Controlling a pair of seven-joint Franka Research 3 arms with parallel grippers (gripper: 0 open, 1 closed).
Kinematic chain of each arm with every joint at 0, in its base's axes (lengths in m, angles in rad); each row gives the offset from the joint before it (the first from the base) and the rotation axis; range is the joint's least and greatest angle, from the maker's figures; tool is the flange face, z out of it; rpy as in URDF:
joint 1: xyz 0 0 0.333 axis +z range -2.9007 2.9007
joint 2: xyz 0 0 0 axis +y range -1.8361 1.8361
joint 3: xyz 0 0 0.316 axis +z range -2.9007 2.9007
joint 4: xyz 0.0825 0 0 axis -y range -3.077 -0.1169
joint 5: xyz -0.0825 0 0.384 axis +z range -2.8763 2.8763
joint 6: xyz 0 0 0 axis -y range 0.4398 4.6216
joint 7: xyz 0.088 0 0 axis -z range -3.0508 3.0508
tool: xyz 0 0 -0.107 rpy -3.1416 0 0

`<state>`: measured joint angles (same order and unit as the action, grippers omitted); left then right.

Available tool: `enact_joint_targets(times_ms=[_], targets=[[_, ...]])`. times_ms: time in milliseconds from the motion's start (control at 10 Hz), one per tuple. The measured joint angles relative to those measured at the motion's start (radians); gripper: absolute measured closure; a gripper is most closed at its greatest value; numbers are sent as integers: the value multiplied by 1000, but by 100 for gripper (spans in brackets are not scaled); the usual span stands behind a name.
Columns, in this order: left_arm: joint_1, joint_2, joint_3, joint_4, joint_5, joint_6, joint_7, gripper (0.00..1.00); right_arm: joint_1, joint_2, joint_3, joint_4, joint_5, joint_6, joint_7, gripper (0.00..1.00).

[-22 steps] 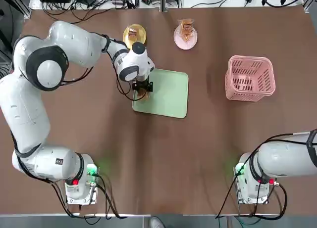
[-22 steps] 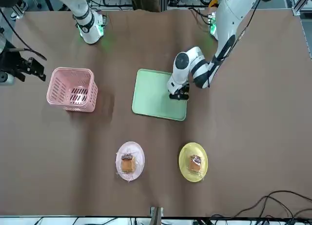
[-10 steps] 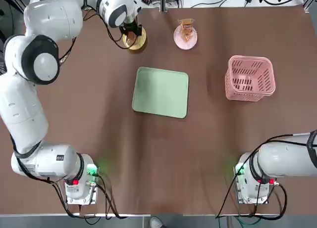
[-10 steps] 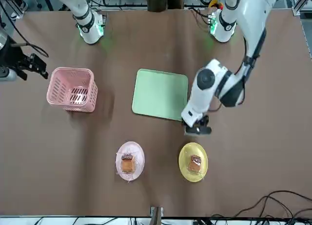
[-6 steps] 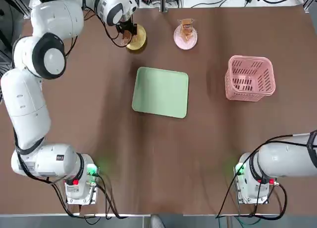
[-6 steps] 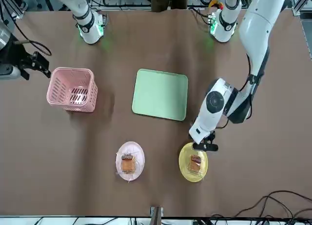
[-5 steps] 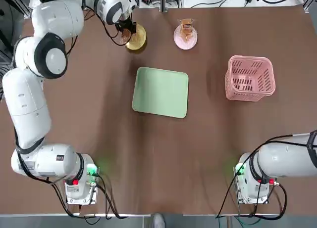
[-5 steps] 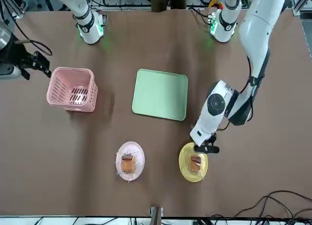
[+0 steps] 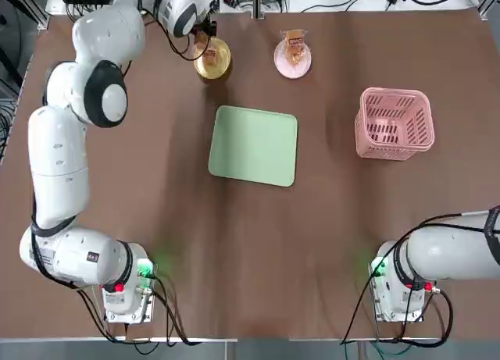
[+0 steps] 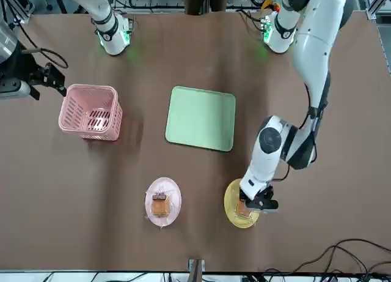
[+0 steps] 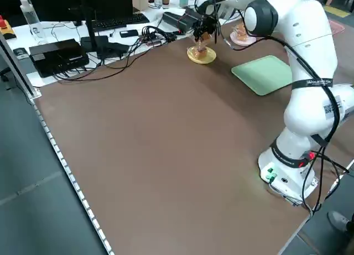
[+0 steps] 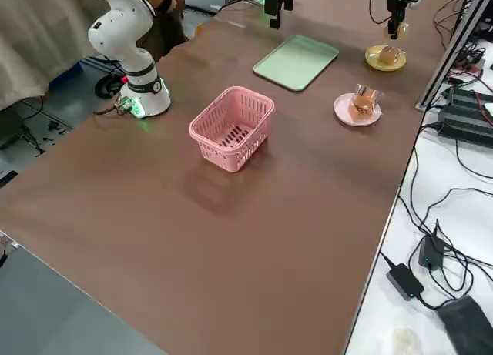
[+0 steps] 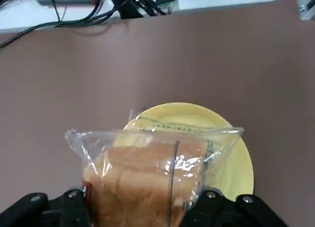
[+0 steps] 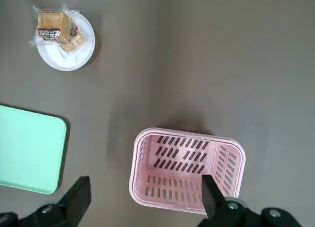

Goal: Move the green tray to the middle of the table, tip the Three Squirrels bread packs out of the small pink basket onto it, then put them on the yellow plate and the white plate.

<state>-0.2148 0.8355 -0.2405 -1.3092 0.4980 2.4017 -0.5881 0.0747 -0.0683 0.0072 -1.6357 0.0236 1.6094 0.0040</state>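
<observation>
Step in hand: placement of a bread pack (image 13: 147,175) on the yellow plate (image 9: 212,58); I judge this the last stage of the task, since the green tray (image 9: 254,146) lies bare at mid-tabletop and the small pink basket (image 9: 394,122) stands upright and empty.

Left end effector (image 10: 256,204): mine, reaching to the far side of the tabletop (image 9: 234,251), directly over the yellow plate; fingers clamped on either side of the clear-wrapped pack, which the wrist view shows hanging just above the dish.

Plate contents: another pack lies under the one I carry, as the right side view shows.

White plate (image 9: 293,57): beside the yellow one, bearing bread in a clear wrapper (image 14: 53,21); the count there is unclear.

Right end effector (image 10: 38,81): idle, raised near the basket on its own side, fingers spread wide and holding nothing.

Next move, my judgement: lower the pack until it rests inside the rim, spread the fingers, then lift straight up so the wrapper does not drag off the glossy edge.

Risk: the pack sits toward one edge of the dish in the wrist view; a release from height could let it slide onto the tabletop.
</observation>
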Motion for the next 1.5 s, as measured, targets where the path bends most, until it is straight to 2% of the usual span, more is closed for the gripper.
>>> enact_joint_targets(times_ms=[200,600,900,1500], targets=[[-11,28,7,28,0,35,1,36,0,0,0,0,0,0,0,1],[-11,42,31,32,0,48,36,35,0,0,0,0,0,-1,0,1],[-11,73,37,32,0,115,37,30,0,0,0,1,0,-1,0,1],[-29,84,37,34,0,120,37,19,0,0,-1,0,0,-2,0,1]])
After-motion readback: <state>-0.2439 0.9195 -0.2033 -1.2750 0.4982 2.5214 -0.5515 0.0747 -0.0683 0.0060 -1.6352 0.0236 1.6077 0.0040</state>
